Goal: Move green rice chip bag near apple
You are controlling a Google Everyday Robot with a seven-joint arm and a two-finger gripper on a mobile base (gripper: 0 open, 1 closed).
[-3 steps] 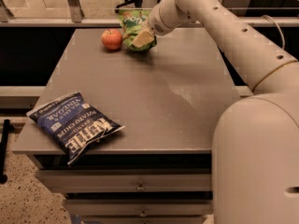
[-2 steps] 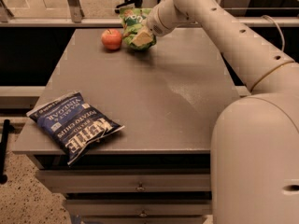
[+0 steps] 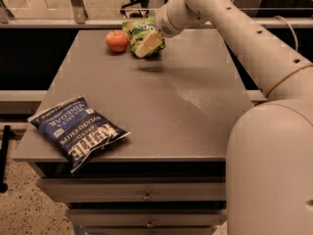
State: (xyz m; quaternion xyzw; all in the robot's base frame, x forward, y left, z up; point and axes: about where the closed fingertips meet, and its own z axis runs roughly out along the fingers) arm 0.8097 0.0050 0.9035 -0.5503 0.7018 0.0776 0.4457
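Grey is the tabletop (image 3: 161, 106) I am reaching across, and my jaws are near its far edge, a little left of the middle of that edge. They are in front of the green bag (image 3: 139, 30), and they are wide open. The bag rests on the tabletop near the end of my wrist, my pale finger pointing down in front of it. A soft dark shadow (image 3: 150, 68) lies on the surface just in front of it, cast by my hand, which is held clear of the tabletop. The apple (image 3: 117, 41) stands just to the left of the green bag, red-orange with a short stem, and sits on the tabletop close to the far edge. The gap between apple and bag is too narrow from here for me to say whether they touch. My arm (image 3: 244, 31), white with small dark holes along it, comes in from the near right and crosses above the right edge of the tabletop on its way to the far edge. Well apart from all this, at the near left corner, a blue bag (image 3: 78, 131) with white lettering lies flat and turned at an angle, one end jutting slightly past the front edge. Below the front edge are drawers (image 3: 146, 196) with small metal pulls.
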